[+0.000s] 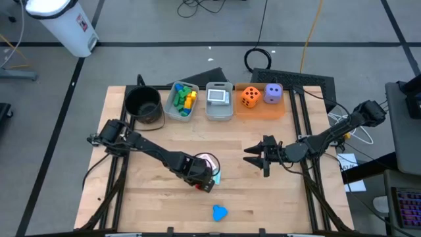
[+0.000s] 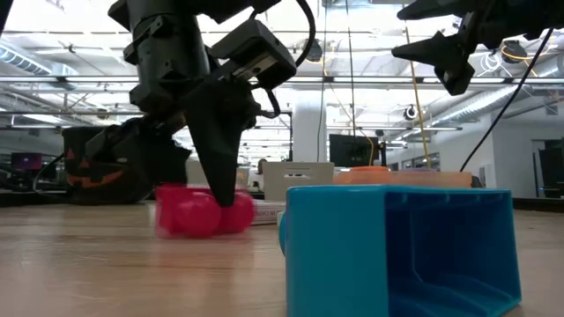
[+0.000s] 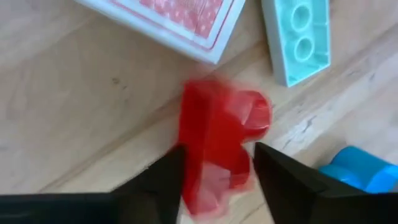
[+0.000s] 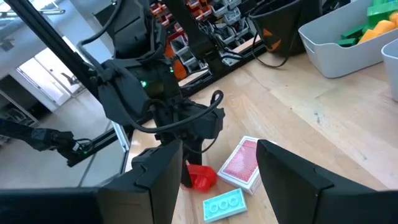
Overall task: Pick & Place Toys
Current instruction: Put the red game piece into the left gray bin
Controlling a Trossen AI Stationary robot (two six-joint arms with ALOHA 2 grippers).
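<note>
A red stud block (image 3: 214,130) lies on the table near its middle, between the fingers of my left gripper (image 3: 217,171), which comes down on it from above (image 1: 199,182). Beside it lie a red-backed pack of playing cards (image 3: 180,18) and a pale teal block (image 3: 298,37). A blue block (image 1: 220,212) sits by the near edge and fills the low view (image 2: 397,251). My right gripper (image 1: 260,158) hangs open above the table, right of centre, with nothing between its fingers (image 4: 214,152). My left gripper has the red block between its two fingers, one finger (image 3: 171,177) against the flat side (image 3: 188,163) and the other against the studded side (image 3: 244,163). The fingers slant down from above. The block's underside rests on the table (image 2: 198,216).
Along the far edge stand a black pot (image 1: 143,105), a clear bin of coloured blocks (image 1: 182,100), a clear bin with cards (image 1: 219,100), and an orange tray (image 1: 260,109) carrying an orange die (image 1: 250,96) and a purple die (image 1: 273,93).
</note>
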